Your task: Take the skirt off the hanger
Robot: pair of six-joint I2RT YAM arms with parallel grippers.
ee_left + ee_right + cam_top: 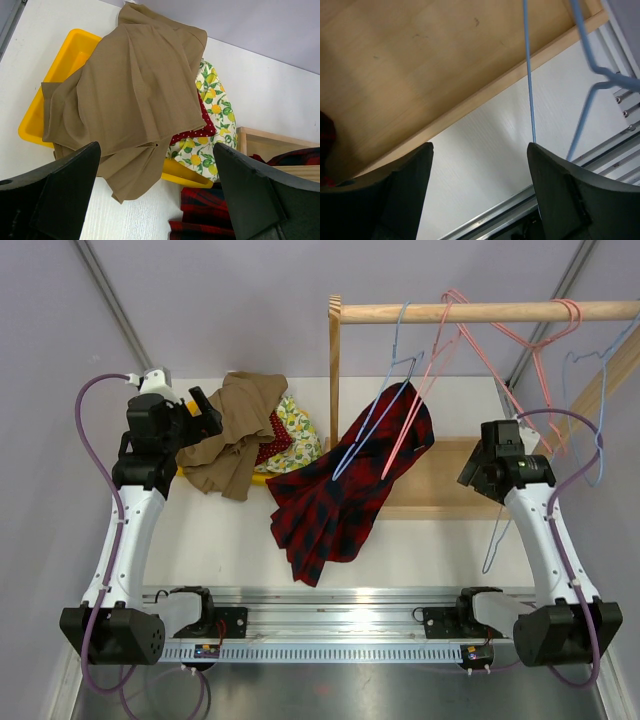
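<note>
The skirt (345,485) lies off the pale-blue hanger (362,432) hooked to the wooden rail (480,312), and its lower part spills onto the bench (230,540). The left pincer (156,147) stands wide and empty above the tan garment (130,90) on the yellow tray (65,55), apart from the skirt. The right pincer (480,147) is also wide and empty, over the edge of the wooden base (420,60), with 1 other blue wire (529,75) beside it.

Tan cloth (135,90) buries most of the tray (67,57) — the dotted garment (201,131) under it is just a peek of red. Left wrist view chops the skirt (200,216) off at the bottom edge.
</note>
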